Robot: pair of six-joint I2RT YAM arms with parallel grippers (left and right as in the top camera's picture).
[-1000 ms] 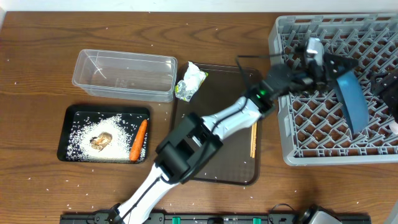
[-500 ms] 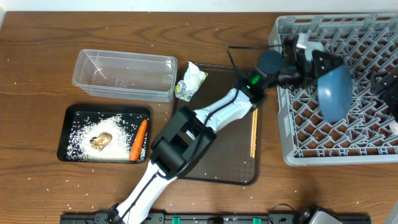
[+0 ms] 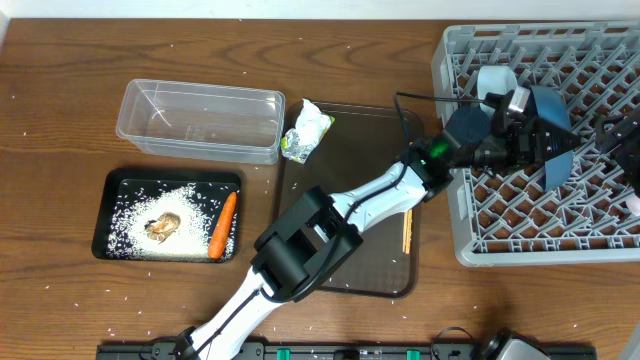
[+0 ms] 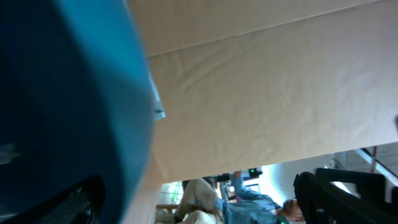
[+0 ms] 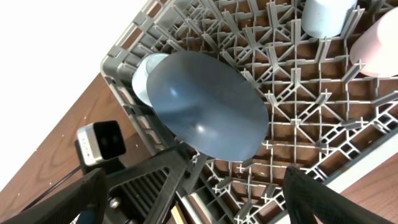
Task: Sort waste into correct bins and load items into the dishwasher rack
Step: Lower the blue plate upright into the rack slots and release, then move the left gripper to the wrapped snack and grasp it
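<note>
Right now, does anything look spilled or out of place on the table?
Yes. White rice grains are strewn over the black tray, and specks of them dot the wooden table around it. The crumpled wrapper lies at the brown serving tray's corner, beside the clear tub, not in it.

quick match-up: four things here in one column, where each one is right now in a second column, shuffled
Things
1. carrot
2. wrapper
3. dark-blue plate
4. chopsticks

Places
A. beside the left gripper in the grey rack
B. on the brown tray, near its right edge
C. in the black tray
D. at the brown tray's corner nearest the clear tub

Pairs: 1-C, 2-D, 3-A, 4-B
</note>
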